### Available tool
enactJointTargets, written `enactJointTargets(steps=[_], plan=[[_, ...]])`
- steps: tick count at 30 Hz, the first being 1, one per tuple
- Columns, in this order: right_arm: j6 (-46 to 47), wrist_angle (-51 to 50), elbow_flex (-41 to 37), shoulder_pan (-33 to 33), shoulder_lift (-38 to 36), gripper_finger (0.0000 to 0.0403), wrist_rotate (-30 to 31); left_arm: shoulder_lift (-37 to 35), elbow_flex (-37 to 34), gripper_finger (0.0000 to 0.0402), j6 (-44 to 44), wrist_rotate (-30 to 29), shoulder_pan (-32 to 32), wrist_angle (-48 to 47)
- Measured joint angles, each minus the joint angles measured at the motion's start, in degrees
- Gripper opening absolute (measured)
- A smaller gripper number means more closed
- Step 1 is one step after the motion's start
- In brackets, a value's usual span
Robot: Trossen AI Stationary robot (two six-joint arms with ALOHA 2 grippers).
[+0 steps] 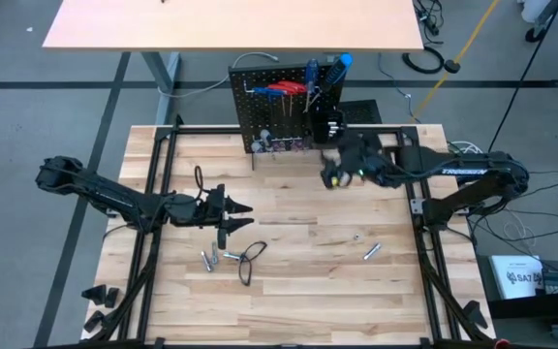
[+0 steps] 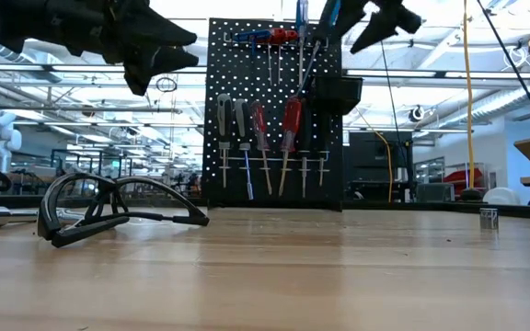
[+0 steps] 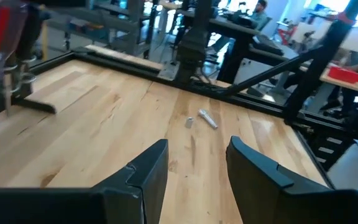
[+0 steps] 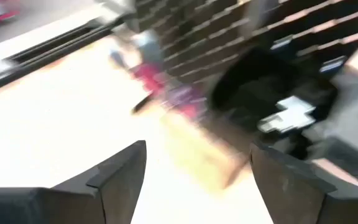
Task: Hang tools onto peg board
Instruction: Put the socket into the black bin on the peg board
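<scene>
I have the right gripper point(image 1: 335, 174) sitting right of centre in the upper half of the overhead frame, just in front of the peg board point(image 1: 260, 111), with its fingers spread wide and nothing between them; I read that as a claw that has finished a delivery at the board, since it is empty this close to the hooks. The board stands upright at the far edge of the table, top centre of the frame, so the hooks face my arms, and red- and blue-handled screwdrivers point(image 2: 290, 119) already hang in its rows. My left gripper point(image 1: 232, 215) hovers at left centre, likewise open and empty, directly above the leftovers: small silver bits point(image 1: 211, 259) and the black safety glasses point(image 1: 251, 258) lying flat on the wood, with another bit point(image 1: 372, 251) off toward the lower right.
</scene>
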Motion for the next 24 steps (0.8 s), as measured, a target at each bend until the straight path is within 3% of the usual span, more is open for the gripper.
enactJointTargets(steps=[6,13,18,24], plan=[[8.2,-6.2,0.0,12.1,0.7,0.0274,-2.4,0.0,0.0,0.0164,0.6,2.7,-0.4,1.8],[22.0,-13.5,0.0,24.9,6.7,0.0274,-3.3,0.0,0.0,0.0164,1.8,2.7,-1.7,2.6],[32.4,-15.0,0.0,31.2,12.9,0.0274,-7.7,0.0,0.0,0.0164,1.8,2.7,-1.9,3.3],[45.2,-19.9,0.0,35.0,21.5,0.0274,-17.8,0.0,0.0,0.0164,1.8,2.7,-1.9,3.2]])
